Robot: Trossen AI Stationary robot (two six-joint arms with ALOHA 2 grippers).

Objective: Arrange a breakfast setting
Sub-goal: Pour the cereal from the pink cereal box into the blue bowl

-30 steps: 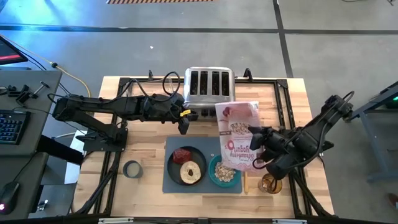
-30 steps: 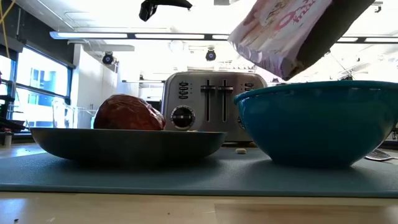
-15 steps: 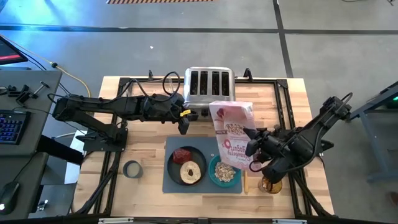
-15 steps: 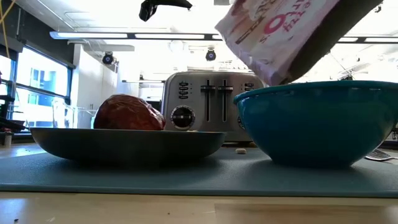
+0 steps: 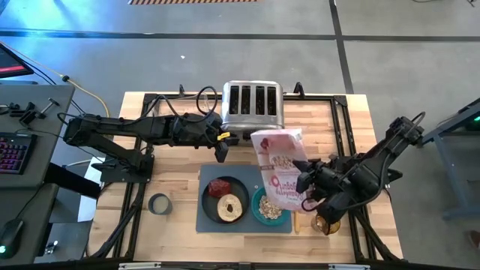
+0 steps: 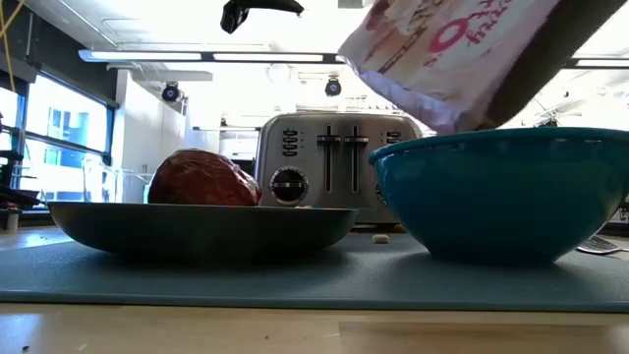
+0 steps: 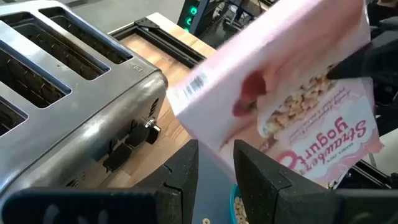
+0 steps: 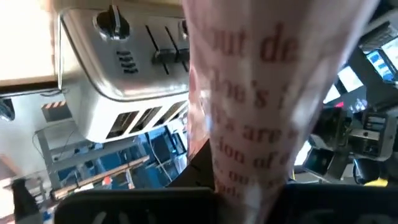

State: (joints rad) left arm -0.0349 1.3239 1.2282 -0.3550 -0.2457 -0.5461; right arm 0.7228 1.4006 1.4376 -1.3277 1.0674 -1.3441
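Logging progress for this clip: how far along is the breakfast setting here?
Done: the plate sits on the mat carrying the red lump and bagel ring; the teal bowl beside it already holds cereal. In hand: the right claw is shut on the cereal bag, tilted over the bowl. The left claw waits near the toaster. Left: putting the bag down.

The cereal bag (image 5: 279,169) overlaps part of the teal bowl (image 5: 260,213) from above; low view cuts off the bag's top; right gripper's fingers outside that view
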